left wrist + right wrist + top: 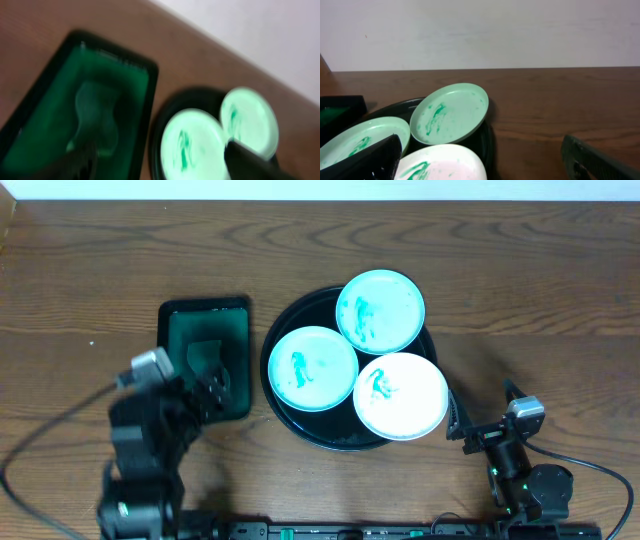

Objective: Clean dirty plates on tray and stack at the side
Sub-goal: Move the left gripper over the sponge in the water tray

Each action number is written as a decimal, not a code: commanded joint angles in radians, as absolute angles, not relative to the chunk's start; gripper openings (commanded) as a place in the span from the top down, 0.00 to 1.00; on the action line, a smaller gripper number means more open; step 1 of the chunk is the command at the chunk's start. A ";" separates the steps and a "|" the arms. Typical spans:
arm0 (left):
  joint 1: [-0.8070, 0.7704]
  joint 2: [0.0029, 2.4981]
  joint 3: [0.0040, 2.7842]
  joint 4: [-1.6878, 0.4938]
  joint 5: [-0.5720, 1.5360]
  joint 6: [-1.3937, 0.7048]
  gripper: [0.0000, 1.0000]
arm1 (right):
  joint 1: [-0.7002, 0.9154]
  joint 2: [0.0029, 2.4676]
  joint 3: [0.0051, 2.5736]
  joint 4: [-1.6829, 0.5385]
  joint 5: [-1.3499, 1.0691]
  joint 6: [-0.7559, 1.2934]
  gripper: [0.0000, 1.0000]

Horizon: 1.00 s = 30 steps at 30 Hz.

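Carrier: round glossy black tray (pixel 338 438), centre of frame, on brown wooden surface (pixel 90 270).
Load: three small round plates, two pale mint and one white, all on the carrier, each smeared teal at centre: upper plate (pixel 380 310), left plate (pixel 312 368), lower-right plate (pixel 401 395).
Side stack: none yet.
Left tool (pixel 212 390): released and empty, over the lower edge of the dark-green rectangular tray (pixel 205 304), left of centre.
Right tool (pixel 458 420): fingers spread, empty, just beside the lower-right plate's right edge.
Governing relation: green sponge (pixel 205 360) immediately frame-upward of the left tool; plates well to its right, nearer the right arm.
Assessment: cleaning judged not begun.
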State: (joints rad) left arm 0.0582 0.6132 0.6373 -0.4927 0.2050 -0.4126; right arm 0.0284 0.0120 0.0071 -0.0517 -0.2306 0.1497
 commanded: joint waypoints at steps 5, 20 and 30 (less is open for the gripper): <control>0.060 1.068 1.084 -0.896 0.216 -0.302 0.19 | 0.039 0.006 0.006 -0.056 -0.225 0.160 0.01; 0.060 1.348 1.213 -1.095 0.172 -0.263 0.18 | 0.039 0.006 0.006 -0.055 -0.223 0.161 0.01; 0.060 1.348 1.212 -1.099 0.172 -0.263 0.19 | 0.039 0.010 0.026 -0.007 -0.480 0.270 0.01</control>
State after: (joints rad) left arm 0.0582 1.3460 1.1923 -1.0931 0.1818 -0.2825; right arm 0.0284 0.0120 0.0071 -0.0063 -0.3271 0.2073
